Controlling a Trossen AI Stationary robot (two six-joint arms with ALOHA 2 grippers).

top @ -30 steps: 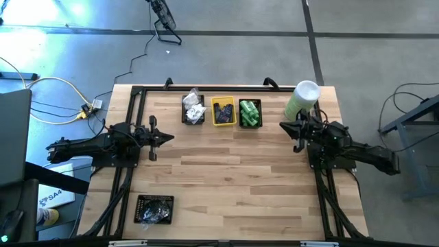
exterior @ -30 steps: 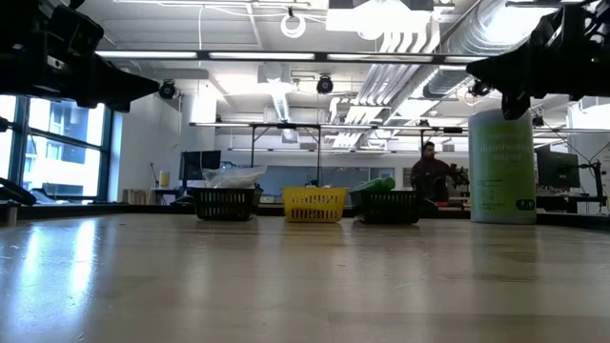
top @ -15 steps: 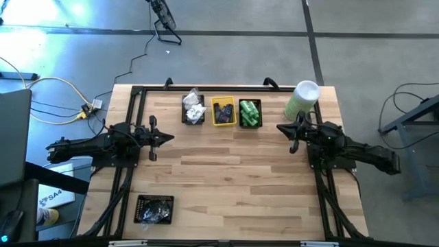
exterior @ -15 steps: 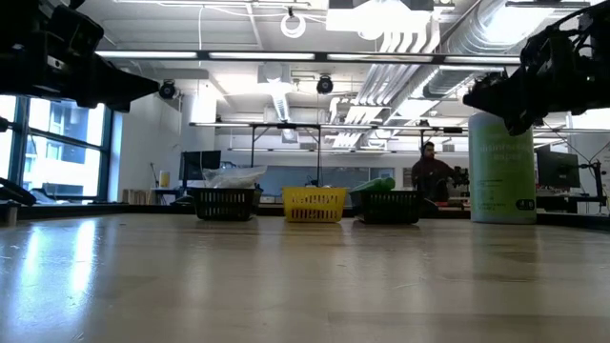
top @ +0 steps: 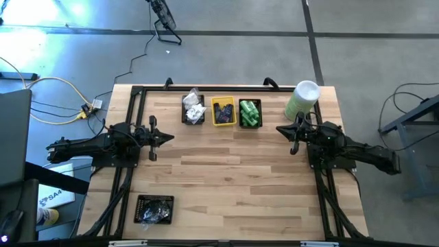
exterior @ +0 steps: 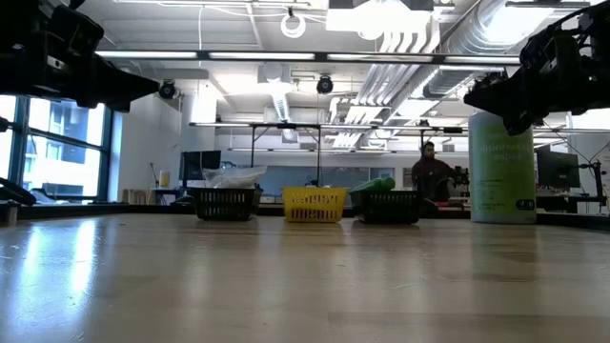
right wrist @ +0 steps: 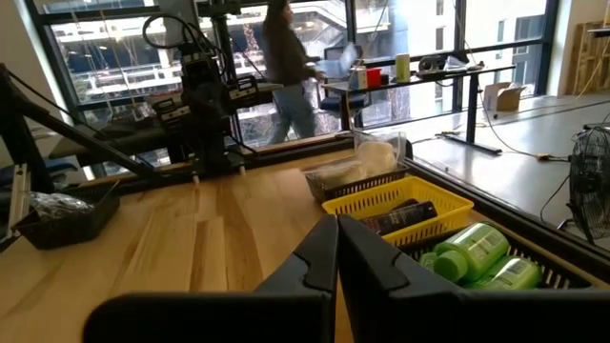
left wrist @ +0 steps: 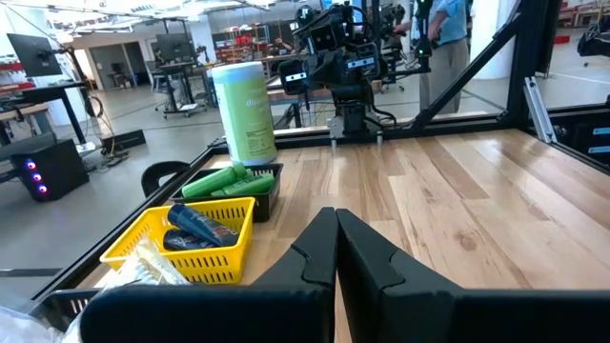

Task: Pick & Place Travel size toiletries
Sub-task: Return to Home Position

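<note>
Contents of the near-left black bin point(top: 155, 197) show in the high view only as a dark, glinting heap; single pieces cannot be told apart. Along the far edge of the table point(top: 226, 171) three bins are lined up close side by side. White packets point(top: 195, 108) are held in the left black bin point(top: 193, 124), dark blue tubes point(left wrist: 195, 229) in the yellow bin point(top: 223, 125), and green bottles point(top: 250, 114) in the right black bin point(top: 250, 127). In the low view the yellow bin's load is hidden behind its mesh wall. There the top of the pale-green cylinder point(top: 302, 100) is covered by the right arm. Near the cylinder the right gripper point(top: 283, 130) is held with its fingers pressed together on nothing. The left gripper point(top: 164, 136), likewise closed up and empty, is held over the table's left side. A person point(exterior: 431, 171) is made out far behind.
</note>
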